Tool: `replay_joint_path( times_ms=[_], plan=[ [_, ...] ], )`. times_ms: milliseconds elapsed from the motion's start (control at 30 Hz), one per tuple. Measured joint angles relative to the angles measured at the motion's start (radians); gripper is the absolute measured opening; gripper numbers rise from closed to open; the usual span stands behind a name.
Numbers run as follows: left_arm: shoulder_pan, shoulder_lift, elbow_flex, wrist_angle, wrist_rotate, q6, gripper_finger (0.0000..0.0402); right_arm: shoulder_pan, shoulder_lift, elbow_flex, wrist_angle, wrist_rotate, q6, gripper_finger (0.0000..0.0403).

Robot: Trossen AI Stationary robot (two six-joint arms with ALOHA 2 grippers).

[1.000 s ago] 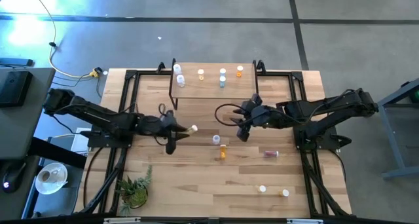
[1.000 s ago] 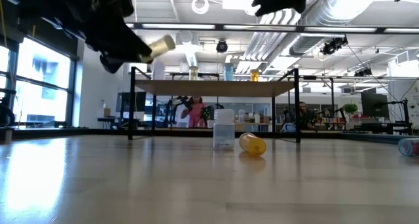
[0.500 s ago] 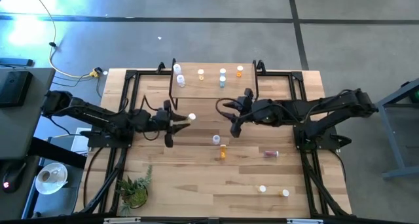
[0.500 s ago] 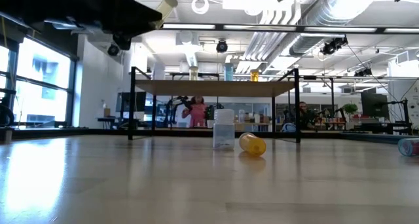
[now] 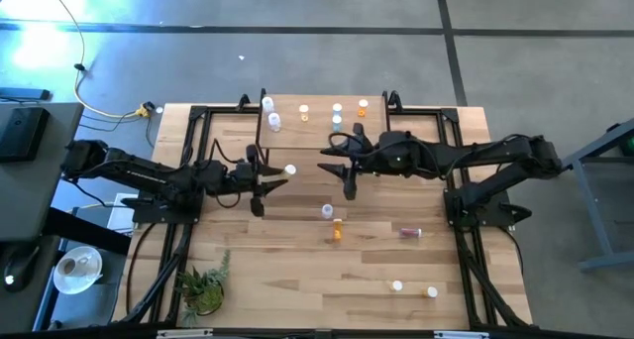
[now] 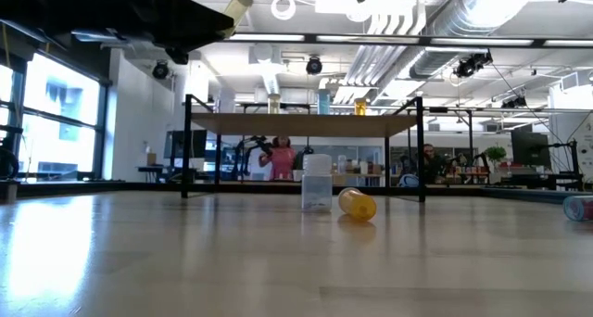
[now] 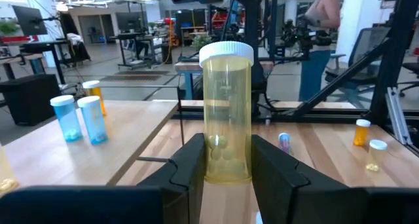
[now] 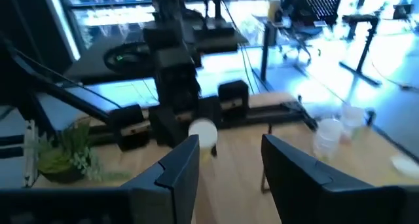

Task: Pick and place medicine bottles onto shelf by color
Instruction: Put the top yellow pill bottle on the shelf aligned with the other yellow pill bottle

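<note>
Above the wooden worktop (image 5: 297, 270), near the shelf (image 5: 322, 131), a pale yellow bottle (image 7: 226, 112), light, rigid and probably slick, sits gripped low on its body in my left pincer (image 7: 226, 175), while my right pincer (image 8: 229, 162) hovers open, empty.

No text, label, brand, number or sign can be read in any of the views. The pale yellow medicine bottle (image 7: 226, 112) seen close in the left wrist view has a plain body and a plain white cap, and the blue bottles (image 7: 80, 118) on the shelf (image 7: 111, 129) beside it carry no legible print.
</note>
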Motion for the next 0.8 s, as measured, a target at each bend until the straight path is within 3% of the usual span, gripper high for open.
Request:
replay_joint_path(
  times_ms=[267,400,800],
  plan=[
    [0.030,0.000,0.000,0.040,0.015,0.023,0.0093,-0.040,0.025,0.000,0.088,-0.139,-0.227,0.0165],
    [0.046,0.000,0.000,0.072,0.041,0.044,0.0093,-0.054,0.054,0.000,0.144,-0.214,-0.265,0.0165],
    [0.063,0.003,0.000,0.093,0.101,0.050,0.0093,-0.064,0.198,0.000,0.359,-0.217,-0.260,0.0165]
  ],
)
